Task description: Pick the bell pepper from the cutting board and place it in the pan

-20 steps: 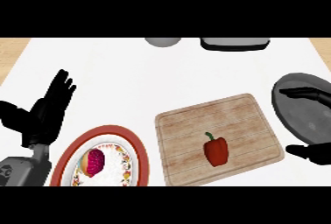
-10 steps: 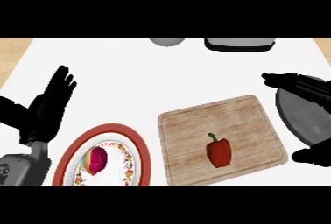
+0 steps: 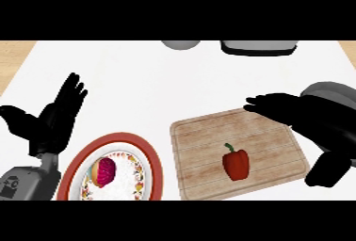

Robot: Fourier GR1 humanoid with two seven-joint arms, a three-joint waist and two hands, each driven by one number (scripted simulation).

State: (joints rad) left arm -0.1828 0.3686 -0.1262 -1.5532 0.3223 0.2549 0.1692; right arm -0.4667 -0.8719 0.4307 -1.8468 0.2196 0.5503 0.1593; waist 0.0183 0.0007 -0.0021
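A red bell pepper [image 3: 236, 163] with a short dark green stem lies on a wooden cutting board [image 3: 208, 136] on the white bench [image 3: 153, 80], its stem pointing toward the far side and its glossy body toward the board's near right part. The robot's right hand [image 3: 299, 115] hangs over the board's far right corner, fingers [image 3: 261, 102] stretched out flat and spread toward the left, holding nothing and well clear of the pepper; its thumb shows below at the board's right edge. Behind that hand, a grey pan [image 3: 332, 92] sits at the bench's right side, largely hidden. The left hand [image 3: 52, 120] rests at the left of the view, fingers straight and pointing up, empty. Just beside it, a red-rimmed plate [image 3: 142, 153] with a patterned border carries a purple-pink item [image 3: 106, 171]. Two grey objects [image 3: 182, 44] stand at the bench's far edge, cut off by the frame.
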